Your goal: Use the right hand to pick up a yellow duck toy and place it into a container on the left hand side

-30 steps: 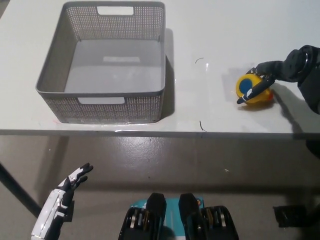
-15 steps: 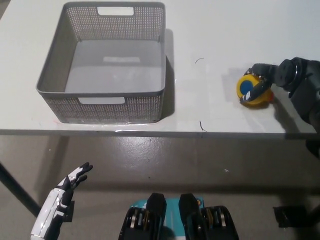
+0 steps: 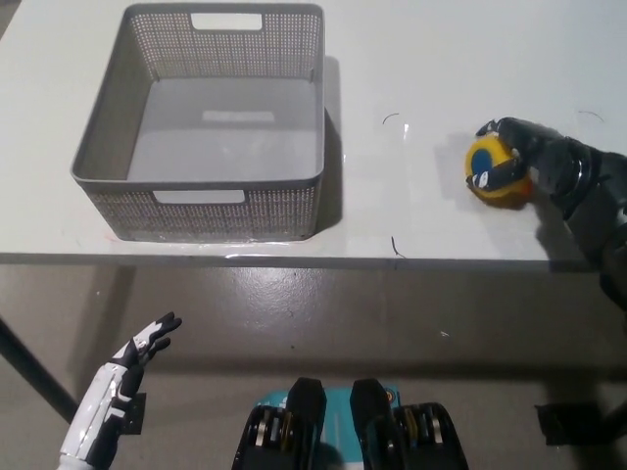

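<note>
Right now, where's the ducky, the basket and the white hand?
yellow duck toy point(image 3: 487, 163), head view, on its yellow body beside the blue spot.
basket point(image 3: 201, 209), head view, on its near mesh wall.
left hand point(image 3: 116, 382), head view, on the white palm below the table.

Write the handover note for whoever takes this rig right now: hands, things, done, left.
Right hand: fingers wrapped around the yellow duck toy, which seems to sit on the white table at the right; firm grip not confirmed.
Left hand: open, idle below the table edge at lower left.
Grey basket: on the table's left part, nothing inside.
Done: reach to the duck.
Left: secure grasp, lift, carry left, release into the basket.
</note>
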{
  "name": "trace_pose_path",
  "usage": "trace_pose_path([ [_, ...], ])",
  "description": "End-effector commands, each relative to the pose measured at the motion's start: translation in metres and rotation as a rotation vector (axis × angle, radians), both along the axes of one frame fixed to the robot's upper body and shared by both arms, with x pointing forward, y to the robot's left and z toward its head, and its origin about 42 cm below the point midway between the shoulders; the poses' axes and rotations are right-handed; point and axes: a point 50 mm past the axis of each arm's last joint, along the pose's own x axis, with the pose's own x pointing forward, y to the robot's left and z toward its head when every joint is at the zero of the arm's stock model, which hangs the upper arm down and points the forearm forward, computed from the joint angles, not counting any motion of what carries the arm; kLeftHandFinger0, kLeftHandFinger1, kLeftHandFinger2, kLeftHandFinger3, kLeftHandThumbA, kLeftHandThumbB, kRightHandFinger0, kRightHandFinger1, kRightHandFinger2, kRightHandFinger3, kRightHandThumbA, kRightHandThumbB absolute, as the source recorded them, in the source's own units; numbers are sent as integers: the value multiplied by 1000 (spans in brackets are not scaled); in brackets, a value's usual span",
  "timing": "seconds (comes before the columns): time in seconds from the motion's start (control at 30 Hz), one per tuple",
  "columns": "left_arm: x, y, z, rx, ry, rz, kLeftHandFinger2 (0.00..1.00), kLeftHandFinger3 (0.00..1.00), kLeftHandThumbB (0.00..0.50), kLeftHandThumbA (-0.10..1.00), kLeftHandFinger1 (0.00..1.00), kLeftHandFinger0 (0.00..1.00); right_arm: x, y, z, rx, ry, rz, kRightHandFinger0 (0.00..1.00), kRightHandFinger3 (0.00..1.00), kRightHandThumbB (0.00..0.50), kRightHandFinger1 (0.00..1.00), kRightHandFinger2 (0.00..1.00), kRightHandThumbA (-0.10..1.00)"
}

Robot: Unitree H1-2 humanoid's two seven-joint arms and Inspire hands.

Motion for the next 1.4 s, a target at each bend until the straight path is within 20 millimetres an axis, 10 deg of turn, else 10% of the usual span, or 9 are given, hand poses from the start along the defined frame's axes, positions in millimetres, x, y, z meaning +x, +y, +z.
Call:
trace_pose_path([
  [0.0, 4, 6, 10, 15, -56, -18, 1000, 1000, 172, 1000, 1000, 1000, 14, 3, 50, 80, -245, -2, 60, 401, 141, 479, 685, -100],
  [0.1, 5, 7, 11, 15, -55, -13, 1000, 1000, 179, 1000, 1000, 1000, 20, 6, 78, 150, -328, 10, 55, 788, 155, 604, 871, -100],
  [0.47, 3, 6, 9, 26, -41, -8, 1000, 1000, 204, 1000, 1000, 1000, 28, 40, 199, 277, -602, 121, 1, 921, 146, 449, 811, -100],
  [0.67, 3, 7, 10, 35, -45, -9, 1000, 1000, 181, 1000, 1000, 1000, 18, 77, 237, 306, -666, 206, 58, 945, 157, 564, 863, -100],
  [1.03, 2, 3, 7, 40, -26, -29, 1000, 1000, 164, 1000, 1000, 1000, 7, 147, 244, 396, -668, 329, 0, 856, 158, 465, 784, -100],
  [1.17, 3, 1, 6, 46, -19, -39, 1000, 1000, 179, 1000, 1000, 1000, 3, 189, 227, 405, -619, 365, 0, 857, 166, 481, 802, -100],
  [1.2, 4, 1, 6, 46, -19, -41, 1000, 1000, 179, 1000, 1000, 1000, 3, 190, 226, 405, -617, 365, 100, 945, 234, 587, 904, -100],
  [1.23, 4, 1, 6, 43, -10, -40, 1000, 1000, 189, 1000, 1000, 1000, 0, 208, 221, 412, -578, 375, 20, 867, 172, 502, 838, -100],
  [1.37, 3, -2, 5, 35, 4, -42, 1000, 1000, 201, 1000, 1000, 1000, -6, 237, 204, 436, -537, 400, 0, 833, 197, 466, 795, -100],
])
